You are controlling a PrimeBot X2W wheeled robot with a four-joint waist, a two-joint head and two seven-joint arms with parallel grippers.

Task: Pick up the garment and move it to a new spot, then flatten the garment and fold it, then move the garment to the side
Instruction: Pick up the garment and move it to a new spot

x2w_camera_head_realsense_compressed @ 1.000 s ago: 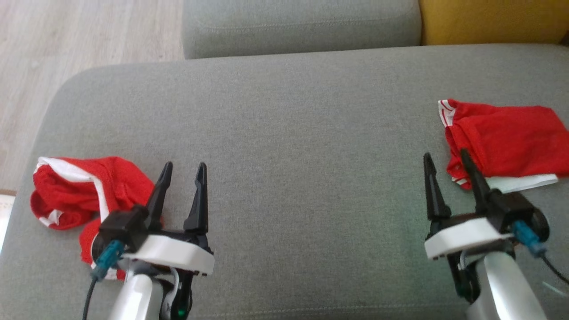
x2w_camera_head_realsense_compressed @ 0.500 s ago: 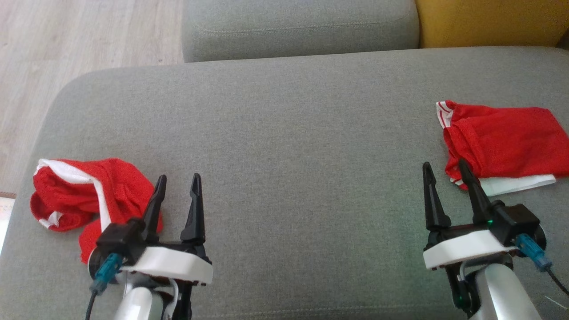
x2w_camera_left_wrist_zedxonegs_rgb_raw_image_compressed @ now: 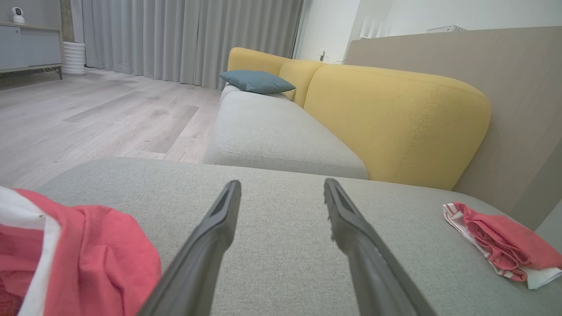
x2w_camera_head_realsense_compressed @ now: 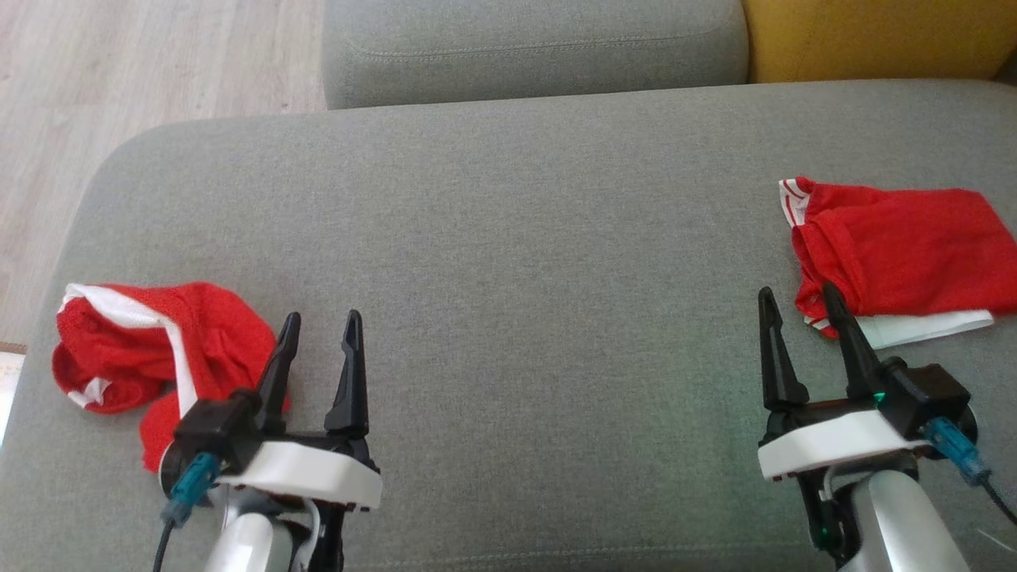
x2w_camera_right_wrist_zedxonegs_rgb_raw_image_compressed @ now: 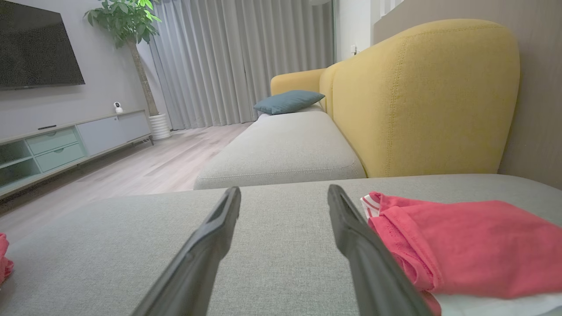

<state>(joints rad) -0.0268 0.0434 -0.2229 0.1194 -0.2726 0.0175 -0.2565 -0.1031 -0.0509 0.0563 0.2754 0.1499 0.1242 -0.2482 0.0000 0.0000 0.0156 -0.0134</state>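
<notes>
Left hand (x2w_camera_head_realsense_compressed: 322, 318) sits at the near left of the grey sofa seat (x2w_camera_head_realsense_compressed: 508, 238), its two dark fingers spread with nothing between them. The right hand (x2w_camera_head_realsense_compressed: 798, 291) stands at the near right in the same way, fingers apart and holding nothing. Beyond the seat lies a second grey cushion (x2w_camera_head_realsense_compressed: 532, 48), with a yellow backrest (x2w_camera_head_realsense_compressed: 874, 36) at the far right and pale wood floor (x2w_camera_head_realsense_compressed: 119, 79) at the far left. The left wrist view shows a blue pillow (x2w_camera_left_wrist_zedxonegs_rgb_raw_image_compressed: 257, 81) on the far cushion and grey curtains (x2w_camera_left_wrist_zedxonegs_rgb_raw_image_compressed: 175, 39) behind. A crumpled garment (x2w_camera_head_realsense_compressed: 119, 349), red with white trim, lies bunched at the seat's near left edge, and the left hand's outer finger crosses its right edge in the head view. A folded garment (x2w_camera_head_realsense_compressed: 898, 246), also red with a striped white hem, lies flat at the right, a white layer peeking from under its near edge, just past the right hand's outer finger.
</notes>
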